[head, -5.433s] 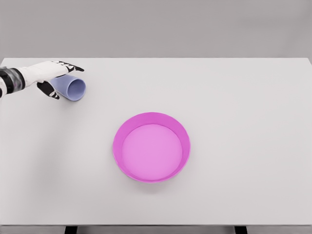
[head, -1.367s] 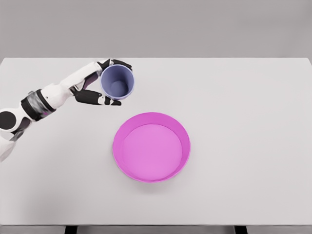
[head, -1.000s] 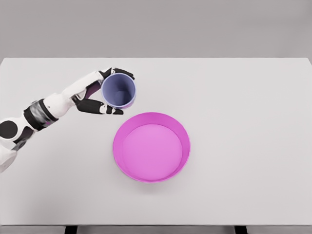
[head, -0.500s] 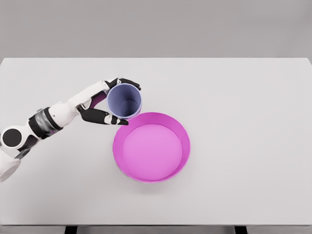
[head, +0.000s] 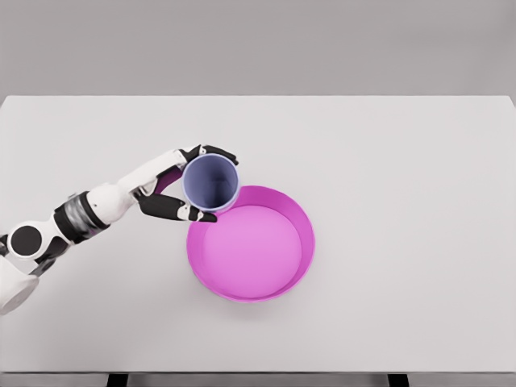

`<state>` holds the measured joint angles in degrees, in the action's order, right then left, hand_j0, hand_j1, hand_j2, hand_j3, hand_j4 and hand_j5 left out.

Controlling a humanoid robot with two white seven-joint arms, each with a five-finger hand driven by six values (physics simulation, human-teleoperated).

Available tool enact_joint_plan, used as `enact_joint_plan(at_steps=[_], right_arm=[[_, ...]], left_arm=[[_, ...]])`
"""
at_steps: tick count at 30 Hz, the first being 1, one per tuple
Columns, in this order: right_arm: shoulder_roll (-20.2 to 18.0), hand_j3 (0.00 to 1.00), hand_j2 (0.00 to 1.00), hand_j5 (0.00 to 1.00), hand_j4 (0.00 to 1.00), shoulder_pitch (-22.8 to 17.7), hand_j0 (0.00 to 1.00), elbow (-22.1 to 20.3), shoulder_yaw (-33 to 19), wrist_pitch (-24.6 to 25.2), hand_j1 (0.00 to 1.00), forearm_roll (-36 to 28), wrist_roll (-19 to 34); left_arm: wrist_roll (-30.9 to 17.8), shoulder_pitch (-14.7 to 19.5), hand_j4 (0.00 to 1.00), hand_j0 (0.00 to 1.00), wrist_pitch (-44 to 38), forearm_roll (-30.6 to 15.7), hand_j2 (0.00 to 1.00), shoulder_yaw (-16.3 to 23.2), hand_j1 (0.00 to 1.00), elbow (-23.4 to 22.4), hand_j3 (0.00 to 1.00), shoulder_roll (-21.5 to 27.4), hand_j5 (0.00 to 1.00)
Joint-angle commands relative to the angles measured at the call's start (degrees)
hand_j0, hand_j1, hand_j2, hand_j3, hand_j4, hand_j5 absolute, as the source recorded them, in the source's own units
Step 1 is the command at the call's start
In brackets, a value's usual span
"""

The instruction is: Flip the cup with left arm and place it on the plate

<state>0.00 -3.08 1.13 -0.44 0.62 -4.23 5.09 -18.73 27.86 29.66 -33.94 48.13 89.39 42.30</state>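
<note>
A plain white surface (head: 403, 161) under a grey backdrop carries two things in the head view: one round, smooth magenta plate (head: 251, 243) with a raised rim, near the surface's middle, and one blue-violet cup (head: 211, 182), cylindrical, mouth upward. The left robot hand (head: 181, 187) grasps the cup at the plate's far-left rim.

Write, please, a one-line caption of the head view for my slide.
The left robot hand holds the blue cup mouth-up at the upper-left rim of the pink plate on a white table.
</note>
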Motion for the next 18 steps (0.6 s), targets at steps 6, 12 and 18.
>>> enact_joint_plan(at_steps=[6,12,18], right_arm=[[0.0,1.0,1.0,1.0,1.0,0.0,1.0,0.0,0.0,0.0,1.0,0.0,0.0],[0.0,1.0,1.0,1.0,1.0,0.0,1.0,0.0,0.0,0.0,1.0,0.0,0.0],[0.0,1.0,1.0,1.0,1.0,0.0,1.0,0.0,0.0,0.0,1.0,0.0,0.0]], left_arm=[[0.0,-0.9,0.76,0.76,-0.1,-0.3,0.76,0.0,0.76,1.5,0.76,-0.4,0.76],[0.1,-2.4,0.76,0.76,-0.6,-0.3,0.76,0.2,0.76,3.0,0.76,-0.6,0.76],[0.1,-3.8,0.77,0.77,-0.7,-0.4,0.77,0.6,0.77,1.9,0.77,-2.3,0.77]])
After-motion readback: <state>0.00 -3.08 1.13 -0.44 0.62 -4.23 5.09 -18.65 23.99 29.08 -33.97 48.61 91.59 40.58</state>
